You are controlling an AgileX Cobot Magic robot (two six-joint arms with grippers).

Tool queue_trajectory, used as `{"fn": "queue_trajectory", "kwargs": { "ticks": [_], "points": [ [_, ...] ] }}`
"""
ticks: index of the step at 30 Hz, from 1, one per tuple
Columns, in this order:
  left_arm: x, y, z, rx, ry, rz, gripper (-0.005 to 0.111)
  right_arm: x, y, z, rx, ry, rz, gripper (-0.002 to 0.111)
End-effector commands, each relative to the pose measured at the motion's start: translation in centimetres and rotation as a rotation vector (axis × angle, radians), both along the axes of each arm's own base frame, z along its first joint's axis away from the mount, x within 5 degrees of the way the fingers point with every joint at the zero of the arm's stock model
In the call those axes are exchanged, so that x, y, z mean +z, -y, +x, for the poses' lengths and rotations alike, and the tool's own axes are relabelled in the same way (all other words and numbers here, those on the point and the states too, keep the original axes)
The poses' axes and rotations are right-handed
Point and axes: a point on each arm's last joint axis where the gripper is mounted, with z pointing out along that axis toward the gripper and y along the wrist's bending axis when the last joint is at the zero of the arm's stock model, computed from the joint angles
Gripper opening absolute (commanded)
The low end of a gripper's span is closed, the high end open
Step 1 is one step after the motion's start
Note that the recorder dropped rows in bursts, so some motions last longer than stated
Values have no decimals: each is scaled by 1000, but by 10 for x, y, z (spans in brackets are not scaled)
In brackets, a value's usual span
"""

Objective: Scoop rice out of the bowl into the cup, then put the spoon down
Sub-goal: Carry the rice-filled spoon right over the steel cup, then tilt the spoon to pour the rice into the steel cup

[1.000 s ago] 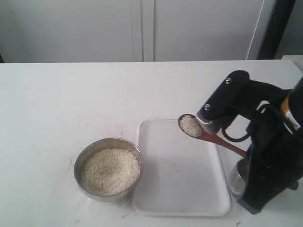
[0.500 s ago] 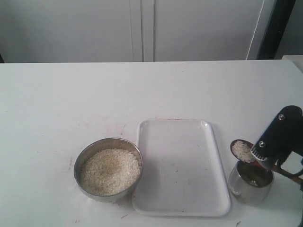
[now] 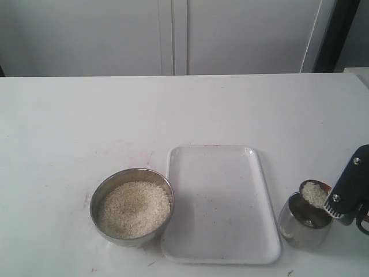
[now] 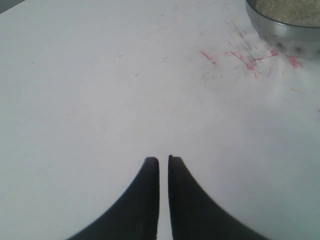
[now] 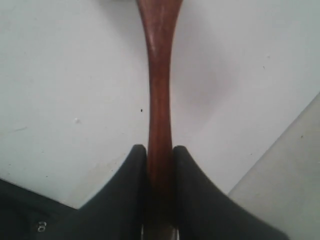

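Note:
The dull metal bowl (image 3: 132, 206) sits front left of centre, full of off-white rice (image 3: 134, 208); its rim (image 4: 285, 27) also shows in the left wrist view. The small steel cup (image 3: 304, 222) stands at the front right. My right gripper (image 3: 339, 202) is shut on the reddish-brown spoon (image 5: 160, 95), clamping the handle between its fingers (image 5: 131, 190). The spoon's scoop (image 3: 314, 193) holds a heap of rice just above the cup's mouth. My left gripper (image 4: 163, 160) hangs over bare table near the bowl, its jaws nearly together with nothing between them.
A white rectangular tray (image 3: 219, 202) lies between the bowl and the cup. Red scratch marks (image 4: 240, 55) mark the table beside the bowl. White cabinet doors stand behind the table's far edge.
My right gripper carried the loaded spoon from above the tray rightward and down to the cup; the arm has drawn back toward the right edge. Bowl, tray and cup stayed put.

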Motion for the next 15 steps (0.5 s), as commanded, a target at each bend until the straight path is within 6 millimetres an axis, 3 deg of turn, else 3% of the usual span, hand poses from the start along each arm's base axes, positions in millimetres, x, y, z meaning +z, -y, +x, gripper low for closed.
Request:
{"fn": "queue_trajectory", "kwargs": {
  "ticks": [1,15],
  "points": [
    [-7,0,-1,-6,-59,-5,14,-3,6,-1,13,6,-58,0],
    [-7,0,-1,-6,-59,-5,14,-2,10,2,42,19,-116,0]
  ]
}}
